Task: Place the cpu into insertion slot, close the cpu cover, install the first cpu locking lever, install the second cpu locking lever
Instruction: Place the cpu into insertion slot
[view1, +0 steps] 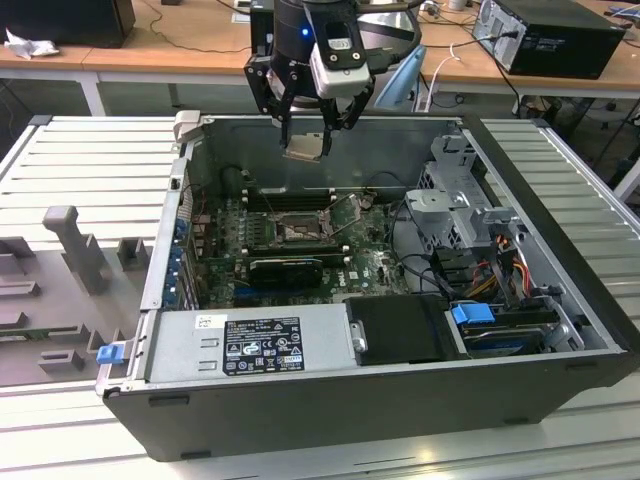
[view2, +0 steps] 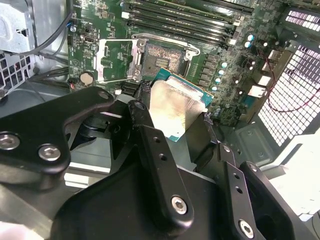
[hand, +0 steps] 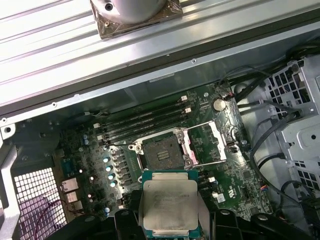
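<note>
The gripper (view1: 316, 132) is pinching the cpu (view1: 305, 149) flat by its edges, presumably to keep it level, well above the insertion slot (hand: 162, 152). The cpu cover (hand: 206, 144) looks swung open, I think.

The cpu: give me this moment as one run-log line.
gripper: shut on cpu | cpu: aloft, not seated | insertion slot: empty | cpu cover: open

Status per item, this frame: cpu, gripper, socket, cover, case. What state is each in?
cpu: held in the air, not seated.
gripper: shut on the cpu.
insertion slot: empty and uncovered.
cpu cover: swung open beside the slot.
computer case: side open, inside exposed.
</note>
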